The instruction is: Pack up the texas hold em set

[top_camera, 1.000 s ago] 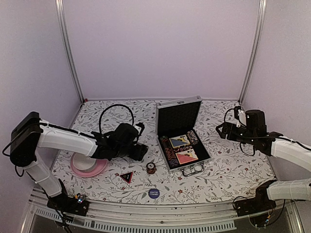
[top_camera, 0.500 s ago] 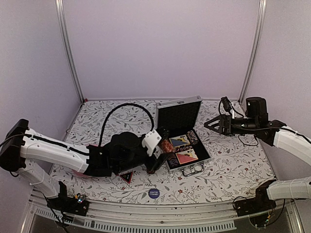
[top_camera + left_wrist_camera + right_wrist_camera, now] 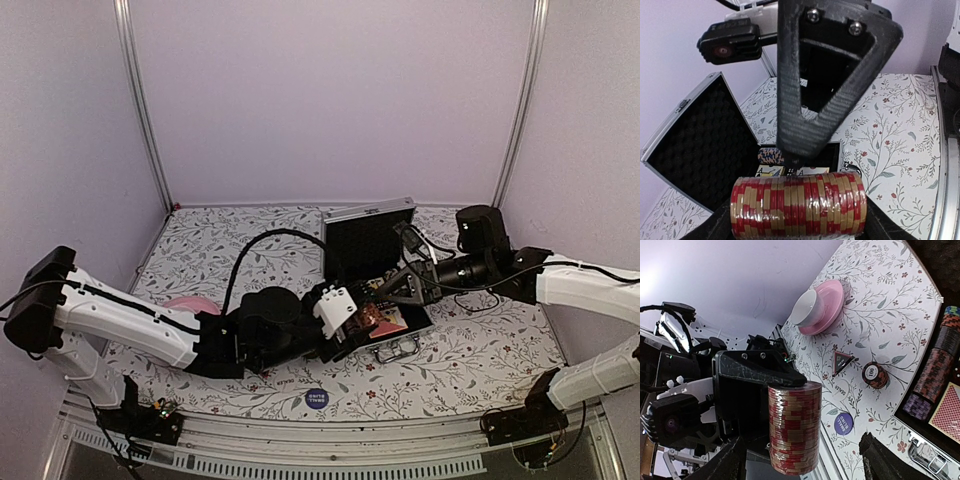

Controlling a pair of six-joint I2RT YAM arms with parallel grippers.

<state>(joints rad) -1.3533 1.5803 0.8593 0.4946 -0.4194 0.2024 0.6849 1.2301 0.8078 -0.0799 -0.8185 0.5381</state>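
Currently | step: loading chip roll (image 3: 799, 205) into case (image 3: 365, 240) | left claw (image 3: 355, 325): clamped on roll, above open case | right claw (image 3: 388, 290): spread wide, empty, beside roll | next, likely: hand roll over to right claw

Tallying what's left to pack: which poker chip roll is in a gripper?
The red-and-gold striped chip roll, clamped in the left gripper; the other rolls lie in the silver aluminium case.

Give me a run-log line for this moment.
left gripper: shut on red-gold chip stack | stack: held over open case | right gripper: open, facing stack, apart from it
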